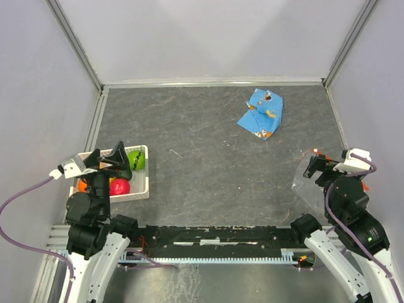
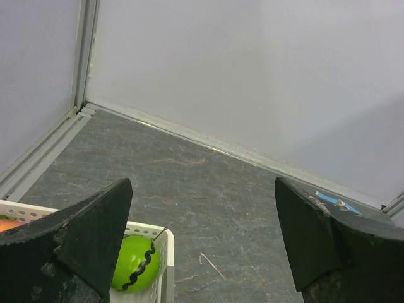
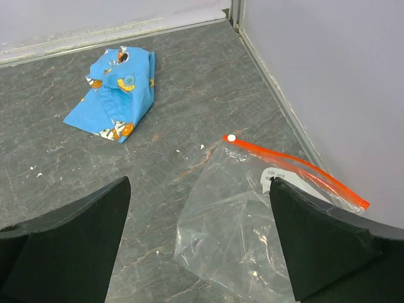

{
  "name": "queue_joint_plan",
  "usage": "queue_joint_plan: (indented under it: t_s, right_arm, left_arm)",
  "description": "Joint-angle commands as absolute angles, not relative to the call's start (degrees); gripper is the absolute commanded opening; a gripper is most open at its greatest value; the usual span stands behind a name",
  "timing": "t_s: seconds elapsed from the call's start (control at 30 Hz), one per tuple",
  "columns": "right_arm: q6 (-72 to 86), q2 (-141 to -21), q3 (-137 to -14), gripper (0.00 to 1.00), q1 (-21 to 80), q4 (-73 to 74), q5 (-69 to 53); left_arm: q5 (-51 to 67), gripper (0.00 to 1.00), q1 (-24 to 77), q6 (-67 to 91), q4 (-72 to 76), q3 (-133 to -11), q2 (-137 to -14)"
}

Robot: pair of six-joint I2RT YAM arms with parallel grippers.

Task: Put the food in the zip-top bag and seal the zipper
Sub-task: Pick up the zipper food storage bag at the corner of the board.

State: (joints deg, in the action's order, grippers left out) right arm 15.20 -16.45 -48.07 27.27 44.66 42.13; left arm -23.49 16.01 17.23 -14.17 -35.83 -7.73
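- Now my left hand [image 1: 120, 159] [image 2: 202, 184] hangs over the white lattice basket [image 1: 142, 189] [image 2: 161, 235] at the desk's [image 1: 214, 170] left side, its fingers spread wide and holding nothing.
- All the food I can see sits in that basket: a green fruit [image 1: 136, 159] [image 2: 135, 262] with a dark zigzag in the far corner, a red fruit [image 1: 120, 186] nearer me, and an orange fruit [image 2: 9, 224] partly hidden by the arm.
- My right hand [image 1: 317, 165] [image 3: 199, 184] is also wide and empty, poised above the zip-top bag [image 1: 307, 189] [image 3: 230, 224].
- That bag lies crumpled on the desk near the right wall [image 3: 328, 76], white label [image 3: 276, 174] up.
- Its zipper [image 3: 297, 165] runs along the edge nearest the wall; I cannot tell whether it is sealed.
- A blue cloth [image 1: 261, 113] [image 3: 117, 95] lies well apart, toward the back.
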Motion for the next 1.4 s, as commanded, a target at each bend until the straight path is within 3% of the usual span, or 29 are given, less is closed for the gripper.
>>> queue_joint_plan:
  t_s: [0.0,0.77,1.2,1.37]
  right_arm:
    - [16.15,-16.89,-48.5,0.99,27.46,43.18,42.89]
    - [27.21,-24.31,-46.45,0.99,27.51,42.4,39.08]
    - [38.86,-46.35,-43.61,0.99,26.93,44.74,45.99]
    - [38.54,-53.95,-42.24,0.99,22.0,41.19,41.81]
  left_arm:
    - [-23.29,1.0,16.22,15.12,-12.35,-36.75,-6.94]
    - [-18.13,1.0,16.26,15.29,-13.46,-37.26,-7.71]
    - [-4.93,1.0,16.22,17.23,-18.18,-40.6,-19.96]
    - [3.01,1.0,16.66,16.75,-18.2,-41.5,-26.03]
